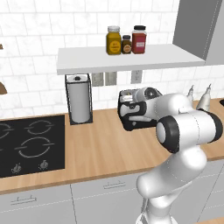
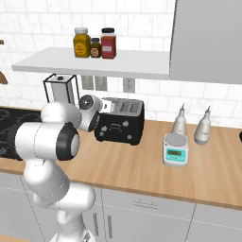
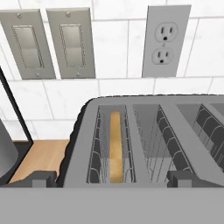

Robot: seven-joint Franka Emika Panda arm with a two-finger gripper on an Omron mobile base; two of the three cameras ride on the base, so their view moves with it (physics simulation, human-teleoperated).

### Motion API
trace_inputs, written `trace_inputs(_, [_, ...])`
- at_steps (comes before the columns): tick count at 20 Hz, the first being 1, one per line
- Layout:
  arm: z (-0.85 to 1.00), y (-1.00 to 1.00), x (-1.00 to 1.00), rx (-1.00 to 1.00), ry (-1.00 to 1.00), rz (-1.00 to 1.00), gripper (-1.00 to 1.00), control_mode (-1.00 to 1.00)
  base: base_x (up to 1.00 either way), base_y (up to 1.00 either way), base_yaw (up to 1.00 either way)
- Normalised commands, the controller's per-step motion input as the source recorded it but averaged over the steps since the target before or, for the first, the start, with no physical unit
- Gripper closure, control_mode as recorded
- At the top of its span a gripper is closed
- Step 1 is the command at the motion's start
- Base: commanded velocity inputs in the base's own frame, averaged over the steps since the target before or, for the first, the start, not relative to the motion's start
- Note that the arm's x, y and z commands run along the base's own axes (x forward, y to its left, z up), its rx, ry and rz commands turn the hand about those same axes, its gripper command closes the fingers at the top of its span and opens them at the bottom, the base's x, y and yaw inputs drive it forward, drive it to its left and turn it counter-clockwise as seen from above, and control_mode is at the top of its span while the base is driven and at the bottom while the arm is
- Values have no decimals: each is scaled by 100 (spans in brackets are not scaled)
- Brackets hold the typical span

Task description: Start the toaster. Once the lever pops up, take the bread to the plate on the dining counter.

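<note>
We find the pincer (image 3: pixel 112 178) with its jaws spread wide and nothing between them; its two dark fingertips (image 3: pixel 43 178) rise at the bottom of the hand view, the left one by the toaster's left edge, the right one in front of its slots. Directly ahead of the pincer, and just below it, lies the toaster (image 3: pixel 144 140), seen from above with its grey top plate and wire-lined slots. In the slot nearest the left fingertip we see the bread (image 3: pixel 115 146), standing on edge, sunk in the slot. Its long visible edge runs straight away from the pincer toward the wall, parallel to the slot. The neighbouring slot, on the right, shows wire guides alone.

Beyond the toaster, on the white tiled wall, we note two light switches (image 3: pixel 48 43) to the left and an outlet (image 3: pixel 166 41) to the right. In the right base view the toaster (image 2: pixel 120 121) sits on the wooden counter (image 2: pixel 142 165), its front with small light controls facing out from the wall, its long axis along the wall. A paper-towel holder (image 1: pixel 79 99) stands to the left of the pincer, a kitchen scale (image 2: pixel 176 149) well to the right.
</note>
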Motion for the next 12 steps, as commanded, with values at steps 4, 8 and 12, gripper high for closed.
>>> trace_inputs(4, [0,0,0,0,0,0,-100,-100,0,0,0])
trace_inputs(8, [0,0,0,0,0,0,-100,-100,0,0,0])
trace_inputs(12, [0,0,0,0,0,0,-100,-100,0,0,0])
